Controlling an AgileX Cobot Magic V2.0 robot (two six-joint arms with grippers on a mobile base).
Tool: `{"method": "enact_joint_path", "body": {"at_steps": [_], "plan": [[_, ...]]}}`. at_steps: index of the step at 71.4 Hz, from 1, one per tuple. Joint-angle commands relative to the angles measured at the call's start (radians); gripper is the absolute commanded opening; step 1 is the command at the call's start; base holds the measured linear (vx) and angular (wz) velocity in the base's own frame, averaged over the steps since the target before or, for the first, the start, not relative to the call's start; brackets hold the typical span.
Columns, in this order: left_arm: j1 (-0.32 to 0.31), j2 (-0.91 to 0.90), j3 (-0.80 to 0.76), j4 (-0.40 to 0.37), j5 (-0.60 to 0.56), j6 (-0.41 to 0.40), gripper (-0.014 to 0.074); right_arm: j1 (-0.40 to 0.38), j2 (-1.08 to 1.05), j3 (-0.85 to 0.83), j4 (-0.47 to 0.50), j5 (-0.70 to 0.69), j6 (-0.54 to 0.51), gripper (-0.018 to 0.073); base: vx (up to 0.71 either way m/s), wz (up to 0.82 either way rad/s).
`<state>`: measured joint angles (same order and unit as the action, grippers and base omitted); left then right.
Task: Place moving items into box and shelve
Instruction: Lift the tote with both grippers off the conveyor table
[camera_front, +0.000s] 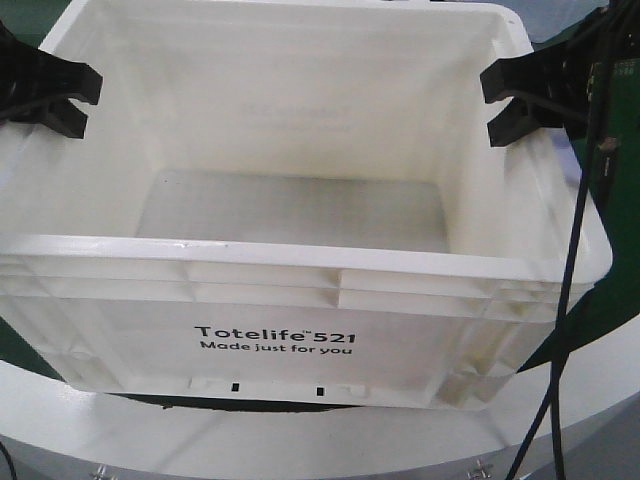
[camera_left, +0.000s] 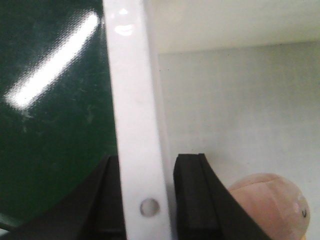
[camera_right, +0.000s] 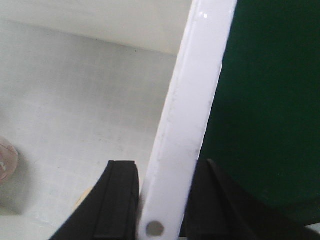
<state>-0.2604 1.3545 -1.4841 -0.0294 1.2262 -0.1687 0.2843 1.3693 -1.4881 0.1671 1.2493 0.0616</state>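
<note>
The left gripper (camera_front: 78, 102) and right gripper (camera_front: 497, 108) are each apparently pinching the box (camera_front: 300, 262) by its side rims.

Both claws are matte black. The left claw (camera_front: 88, 105), at the frame's left edge, and the right claw (camera_front: 489, 108), at upper right, each end in two blunt prongs. Close up, the fingers (camera_left: 192, 200) are flat-faced, square-edged blocks. A thin black cable (camera_front: 568, 300) runs down the right side.

Glossy dark green surface (camera_left: 50, 125), light streak reflected; white curved ledge (camera_front: 300, 440) in front, perhaps platform edge.
</note>
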Motion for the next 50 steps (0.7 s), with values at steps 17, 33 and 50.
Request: {"method": "enact_joint_path", "body": {"at_steps": [17,33,50], "plan": [[-0.005,-0.047,-0.048,-0.037,-0.110,0.008,-0.0017,0.000,-0.051,-0.043,0.082,-0.085,-0.035,-0.0012,0.00,0.01],[-0.005,-0.047,-0.048,-0.037,-0.110,0.008,-0.0017,0.000,-0.051,-0.043,0.082,-0.085,-0.035,-0.0012,-0.04,0.01],[-0.005,-0.047,-0.048,-0.037,-0.110,0.008,-0.0017,0.000,-0.051,-0.043,0.082,-0.085,-0.035,-0.0012,-0.11,0.04]]}}
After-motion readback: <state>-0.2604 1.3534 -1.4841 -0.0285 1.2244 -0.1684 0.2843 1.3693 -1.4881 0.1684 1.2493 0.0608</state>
